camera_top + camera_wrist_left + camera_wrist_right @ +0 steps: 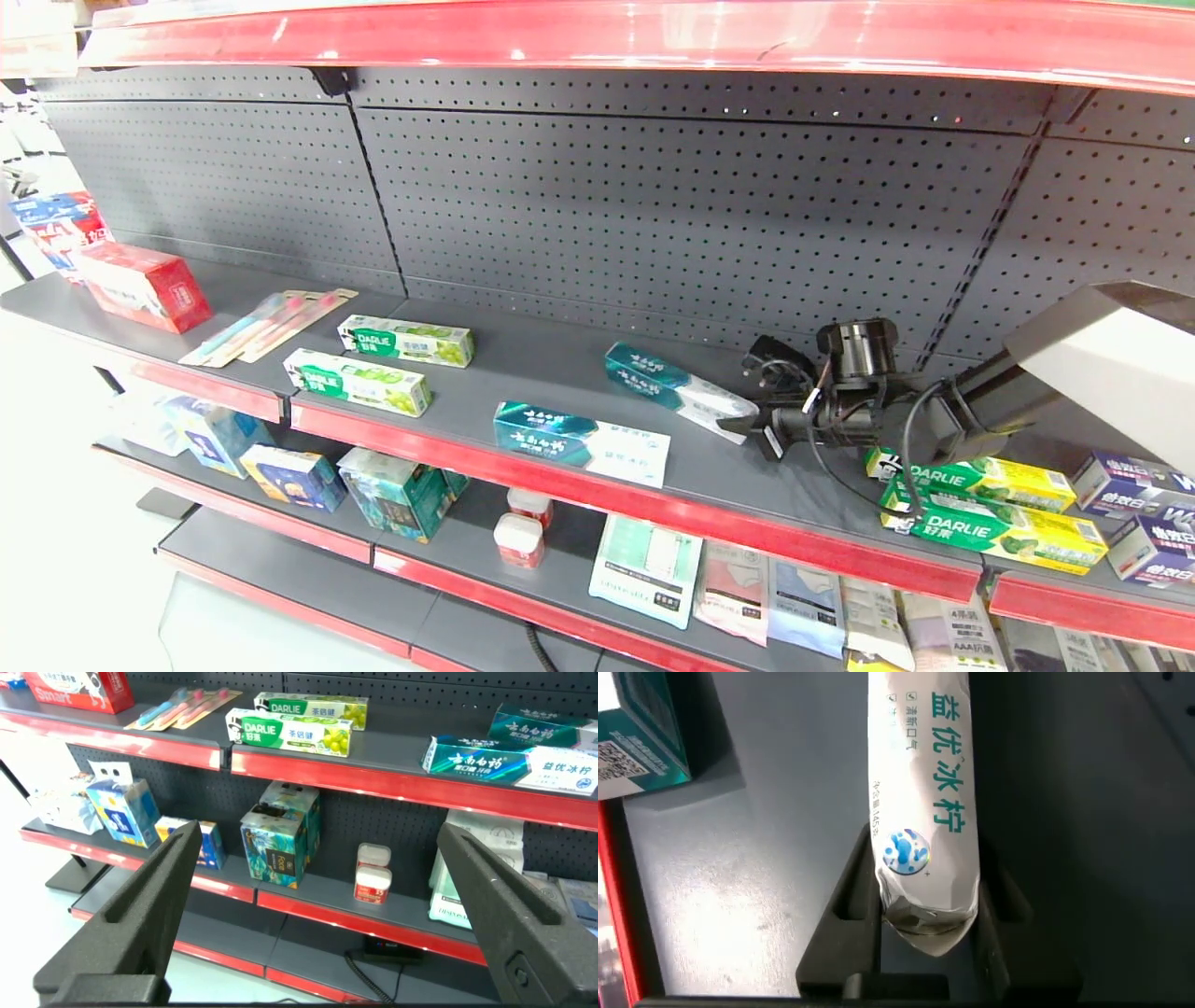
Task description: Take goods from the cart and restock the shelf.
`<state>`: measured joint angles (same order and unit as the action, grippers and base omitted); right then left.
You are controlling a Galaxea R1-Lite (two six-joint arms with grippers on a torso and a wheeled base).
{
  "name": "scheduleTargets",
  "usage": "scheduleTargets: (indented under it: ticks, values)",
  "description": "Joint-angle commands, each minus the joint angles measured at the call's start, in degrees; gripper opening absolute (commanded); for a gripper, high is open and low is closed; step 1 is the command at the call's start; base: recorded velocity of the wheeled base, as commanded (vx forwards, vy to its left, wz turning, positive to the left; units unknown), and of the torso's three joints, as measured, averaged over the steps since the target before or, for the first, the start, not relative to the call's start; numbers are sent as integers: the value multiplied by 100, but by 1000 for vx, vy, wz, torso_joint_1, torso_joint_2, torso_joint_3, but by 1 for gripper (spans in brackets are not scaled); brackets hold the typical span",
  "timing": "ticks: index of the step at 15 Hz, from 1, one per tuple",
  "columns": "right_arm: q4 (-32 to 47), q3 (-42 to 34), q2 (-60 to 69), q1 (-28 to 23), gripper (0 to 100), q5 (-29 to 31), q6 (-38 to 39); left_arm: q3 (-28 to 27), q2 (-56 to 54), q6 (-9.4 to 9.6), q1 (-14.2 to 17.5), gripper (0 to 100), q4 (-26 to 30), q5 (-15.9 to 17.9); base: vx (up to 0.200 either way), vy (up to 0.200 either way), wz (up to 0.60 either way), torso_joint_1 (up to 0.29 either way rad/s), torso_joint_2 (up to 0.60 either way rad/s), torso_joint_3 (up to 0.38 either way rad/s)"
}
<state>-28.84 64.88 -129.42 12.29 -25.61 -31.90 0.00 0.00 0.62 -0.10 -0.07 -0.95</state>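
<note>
Colours: toothpaste box (679, 390) teal and white; shelf (551, 369) dark grey, red front edge; backboard (653, 205) grey, regular hole pattern; carton (140, 285) at 9 o'clock, red.

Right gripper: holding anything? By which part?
Right gripper pinches the toothpaste box at its white end; the box rests on the shelf. Left gripper open, holding nothing.

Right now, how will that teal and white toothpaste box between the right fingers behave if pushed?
The toothpaste box looks flat-sided, so it should slide, not roll. Its seemingly crumpled end between the fingers suggests thin card that dents easily.
</note>
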Motion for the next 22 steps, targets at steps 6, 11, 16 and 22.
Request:
scheduleTargets:
  ticks: [6,11,16,22]
  values:
    - [1,438,-312,-33,0,-480,-106,0,0,-1,1,100,-1,-2,0,0,0,0,0,0]
    - [1,517,-409,-16,0,-823,-352,0,0,-1,1,100,-1,-2,0,0,0,0,0,0]
    - [1,869,-594,81,0,-1007,-352,0,0,-1,1,100,-1,-2,0,0,0,0,0,0]
    - [1,939,-664,133,0,-1174,-431,0,0,-1,1,100,-1,-2,0,0,0,0,0,0]
